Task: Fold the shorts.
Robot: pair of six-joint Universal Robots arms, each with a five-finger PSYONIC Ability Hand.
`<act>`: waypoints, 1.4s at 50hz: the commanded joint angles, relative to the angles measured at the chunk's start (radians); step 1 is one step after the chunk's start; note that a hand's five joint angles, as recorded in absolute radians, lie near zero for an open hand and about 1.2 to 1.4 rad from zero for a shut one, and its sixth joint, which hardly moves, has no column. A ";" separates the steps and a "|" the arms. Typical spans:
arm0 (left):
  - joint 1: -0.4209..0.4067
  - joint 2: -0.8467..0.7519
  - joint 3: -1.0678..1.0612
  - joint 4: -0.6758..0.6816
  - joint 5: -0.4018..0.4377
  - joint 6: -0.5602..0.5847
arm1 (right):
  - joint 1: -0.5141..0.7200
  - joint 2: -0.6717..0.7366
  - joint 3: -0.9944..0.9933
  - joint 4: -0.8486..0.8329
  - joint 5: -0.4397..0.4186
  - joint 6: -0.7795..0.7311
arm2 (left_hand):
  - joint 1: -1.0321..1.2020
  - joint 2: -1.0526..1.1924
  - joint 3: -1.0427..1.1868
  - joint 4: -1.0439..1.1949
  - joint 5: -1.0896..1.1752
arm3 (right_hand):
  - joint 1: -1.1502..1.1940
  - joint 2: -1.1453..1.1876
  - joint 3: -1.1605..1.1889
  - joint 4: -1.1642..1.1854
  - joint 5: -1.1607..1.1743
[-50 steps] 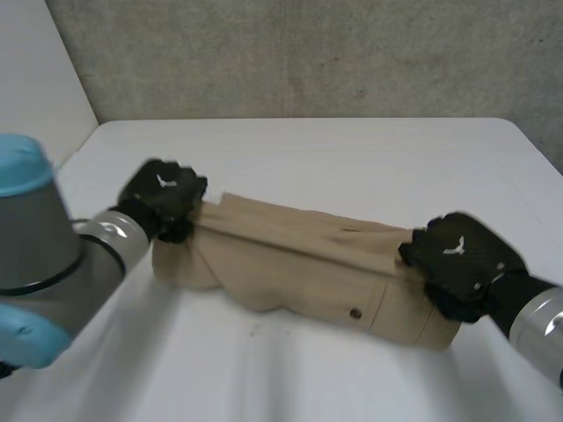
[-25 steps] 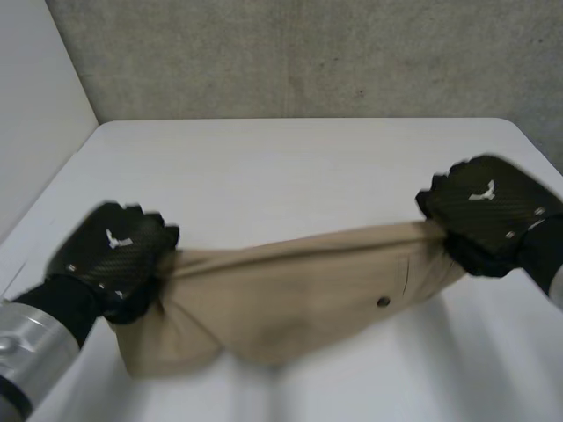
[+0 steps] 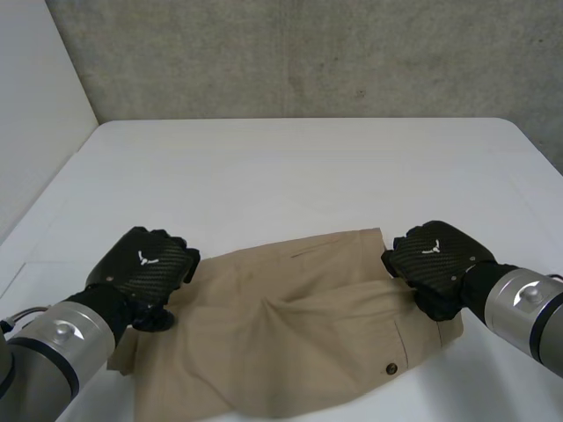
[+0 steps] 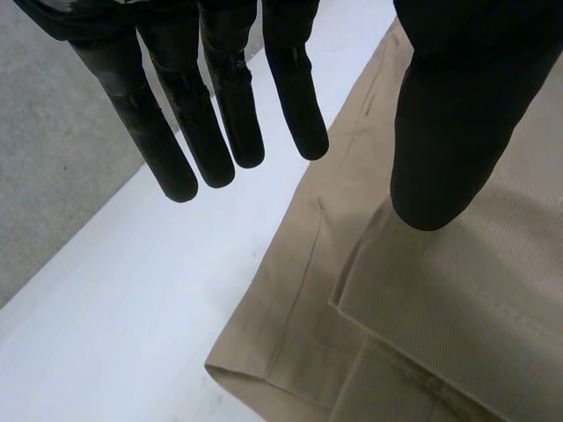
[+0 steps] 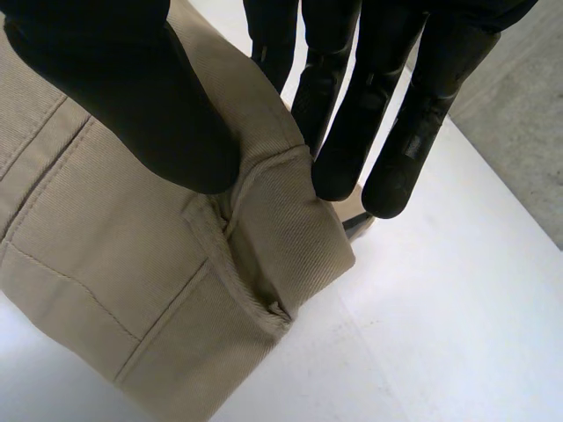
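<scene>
Shorts (image 3: 290,338) lie on the table (image 3: 290,176) between the hands. Note the left hand (image 3: 145,266) at one edge, stretched straight and holding nothing; the right hand (image 3: 435,261) pinches a fold of the opposite edge.

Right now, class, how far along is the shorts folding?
Done: the tan shorts lie on the table, layers doubled by the left hand. In hand: the right hand pinches their end; the left is open. Left: apparently a further fold.
</scene>
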 commanded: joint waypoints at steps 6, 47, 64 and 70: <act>-0.020 -0.132 0.028 -0.007 -0.017 0.007 | -0.002 -0.037 0.009 0.002 -0.001 -0.003 | 0.075 0.106 0.104 0.109 0.106 | 0.420 0.226 0.199 0.207 0.243; -0.014 -0.341 0.911 0.860 -0.215 0.119 | 0.139 0.222 -0.692 -0.965 0.292 0.239 | 0.694 0.725 0.723 0.728 0.725 | 0.420 0.226 0.199 0.207 0.243; -0.020 -0.178 0.246 0.814 -0.232 0.036 | 0.130 0.300 -0.585 -0.559 0.243 0.204 | 0.694 0.725 0.723 0.728 0.725 | 0.420 0.226 0.199 0.207 0.243; -0.037 -0.186 0.031 0.759 -0.232 0.039 | 0.130 0.316 -0.409 -0.479 0.160 0.135 | 0.694 0.725 0.723 0.728 0.725 | 0.420 0.226 0.199 0.207 0.243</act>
